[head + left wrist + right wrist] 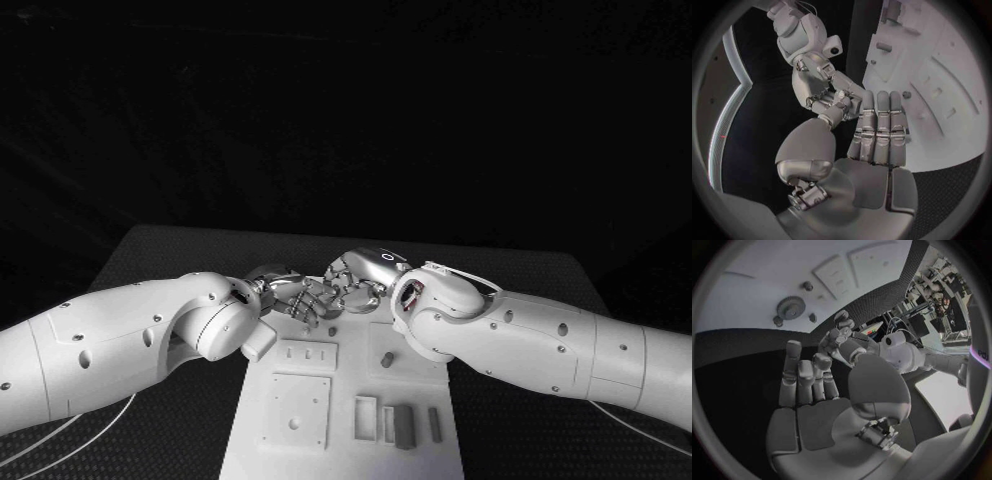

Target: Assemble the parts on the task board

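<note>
The white task board (pixel 346 452) lies in the middle of the table, and both hands meet over its far end. My left hand (pixel 286 296) has its fingers (pixel 879 125) straight and side by side, with its thumb tip against the fingers of my right hand (pixel 822 92). My right hand (pixel 355 278) holds its fingers (pixel 804 377) upright and slightly apart over the far end of the board. I see no part in either palm or between the touching fingertips. A grey gear (pixel 790 306) lies on the board with small pegs (pixel 808 286) around it.
Nearer me the board carries a square plate with holes (pixel 299 410), a smaller slotted plate (pixel 306 352) and upright grey blocks (pixel 401 425). Black table mat (pixel 173 250) surrounds the board on both sides and beyond the hands.
</note>
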Controlling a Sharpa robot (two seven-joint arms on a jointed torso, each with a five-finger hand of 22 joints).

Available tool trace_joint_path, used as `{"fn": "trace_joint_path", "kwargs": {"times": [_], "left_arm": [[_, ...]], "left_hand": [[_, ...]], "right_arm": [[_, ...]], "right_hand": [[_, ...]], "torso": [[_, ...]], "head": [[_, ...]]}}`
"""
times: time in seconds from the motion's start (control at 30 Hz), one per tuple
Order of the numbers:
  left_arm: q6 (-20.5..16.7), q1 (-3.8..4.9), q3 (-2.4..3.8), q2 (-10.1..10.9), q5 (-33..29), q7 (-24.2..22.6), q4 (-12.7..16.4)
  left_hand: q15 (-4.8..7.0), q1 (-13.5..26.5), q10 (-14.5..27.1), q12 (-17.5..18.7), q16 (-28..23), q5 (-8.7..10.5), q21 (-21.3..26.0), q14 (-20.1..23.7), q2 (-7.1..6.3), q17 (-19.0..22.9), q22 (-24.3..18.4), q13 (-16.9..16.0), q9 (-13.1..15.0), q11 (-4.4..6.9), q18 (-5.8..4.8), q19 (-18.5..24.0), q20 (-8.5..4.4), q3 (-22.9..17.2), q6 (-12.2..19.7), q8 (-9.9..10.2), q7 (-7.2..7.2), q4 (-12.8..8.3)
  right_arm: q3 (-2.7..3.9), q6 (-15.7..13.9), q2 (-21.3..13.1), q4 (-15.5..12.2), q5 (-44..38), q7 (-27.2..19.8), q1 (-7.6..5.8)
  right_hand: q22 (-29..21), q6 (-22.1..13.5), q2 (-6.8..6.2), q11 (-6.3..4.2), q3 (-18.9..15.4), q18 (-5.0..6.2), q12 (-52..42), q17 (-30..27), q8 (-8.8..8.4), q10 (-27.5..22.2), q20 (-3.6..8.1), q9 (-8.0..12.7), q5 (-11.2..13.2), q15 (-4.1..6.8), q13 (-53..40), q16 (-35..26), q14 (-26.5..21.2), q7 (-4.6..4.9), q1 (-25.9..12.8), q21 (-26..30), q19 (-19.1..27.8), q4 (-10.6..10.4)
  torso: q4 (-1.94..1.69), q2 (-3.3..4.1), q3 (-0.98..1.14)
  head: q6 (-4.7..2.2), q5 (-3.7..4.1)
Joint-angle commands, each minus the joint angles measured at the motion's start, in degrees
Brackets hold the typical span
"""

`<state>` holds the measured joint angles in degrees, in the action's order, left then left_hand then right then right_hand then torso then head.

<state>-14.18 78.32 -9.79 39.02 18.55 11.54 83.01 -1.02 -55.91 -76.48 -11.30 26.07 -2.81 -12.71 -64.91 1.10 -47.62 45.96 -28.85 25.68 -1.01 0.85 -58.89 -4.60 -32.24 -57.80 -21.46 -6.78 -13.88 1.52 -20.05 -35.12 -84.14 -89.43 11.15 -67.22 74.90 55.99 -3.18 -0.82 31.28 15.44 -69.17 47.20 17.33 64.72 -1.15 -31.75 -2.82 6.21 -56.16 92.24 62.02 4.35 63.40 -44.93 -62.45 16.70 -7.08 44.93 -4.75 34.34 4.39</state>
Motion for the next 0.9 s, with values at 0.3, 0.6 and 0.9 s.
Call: {"fn": "trace_joint_path", "kwargs": {"times": [0.3, 0.6, 0.9], "left_arm": [[0.18, 0.13, 0.12, 0.01, 0.3, -0.47, 0.15], [-0.02, 0.12, 0.12, 0.16, 1.11, -0.31, 0.03], [0.65, 0.12, 0.12, 0.29, 2.93, -0.03, -0.18]], "left_hand": [[0.3, 0.94, -0.66, -0.45, 0.68, 0.02, -0.66, -0.47, 1.52, -0.59, 0.66, -0.58, 0.97, 0.11, -0.47, -0.39, -0.22, -0.71, -1.72, -0.36, 1.04, -0.12], [0.48, 1.19, -0.93, -0.73, 1.14, 0.02, -0.93, -0.63, 1.65, -1.02, 1.19, -1.07, 1.24, 0.28, -0.5, -0.53, -0.4, -1.02, -2.04, -0.48, 1.2, -0.57], [0.58, 1.22, -1.08, -0.9, 1.39, 0.02, -1.09, -0.73, 1.72, -1.26, 1.5, -1.38, 1.39, 0.39, -0.49, -0.65, -0.52, -1.33, -2.2, -0.53, 1.29, -0.83]], "right_arm": [[-0.07, 0.68, -0.01, 0.22, -0.04, -0.44, 0.27], [-0.07, 0.0, -0.15, 0.19, 1.35, -1.24, 0.28], [-0.07, -0.36, -0.84, 0.21, 1.51, -1.6, 0.53]], "right_hand": [[0.85, 0.67, -0.78, 0.29, 0.34, -0.44, 0.52, -0.23, -0.63, -0.12, -0.06, 0.15, 0.0, 0.28, 0.18, -0.4, -0.24, 1.52, -0.14, 0.14, -0.02, -0.28], [0.51, -3.46, -4.55, 1.79, 0.34, -0.44, 1.62, -0.66, -3.22, -1.75, -0.79, 1.24, 0.01, -1.15, 0.46, -1.65, -1.35, 3.16, -1.81, 1.3, 1.15, -1.13], [0.43, -4.85, -6.17, 2.58, 1.03, -0.44, 2.1, -0.96, -4.09, -2.82, -1.37, 1.69, -0.01, -1.93, 0.61, -2.41, -2.23, 3.89, -2.07, 2.06, 2.06, -1.98]], "torso": [[-0.02, -0.01, -0.02], [0.0, -0.01, -0.01], [-0.02, -0.01, 0.02]], "head": [[0.12, 0.0], [0.23, -0.02], [0.33, -0.06]]}}
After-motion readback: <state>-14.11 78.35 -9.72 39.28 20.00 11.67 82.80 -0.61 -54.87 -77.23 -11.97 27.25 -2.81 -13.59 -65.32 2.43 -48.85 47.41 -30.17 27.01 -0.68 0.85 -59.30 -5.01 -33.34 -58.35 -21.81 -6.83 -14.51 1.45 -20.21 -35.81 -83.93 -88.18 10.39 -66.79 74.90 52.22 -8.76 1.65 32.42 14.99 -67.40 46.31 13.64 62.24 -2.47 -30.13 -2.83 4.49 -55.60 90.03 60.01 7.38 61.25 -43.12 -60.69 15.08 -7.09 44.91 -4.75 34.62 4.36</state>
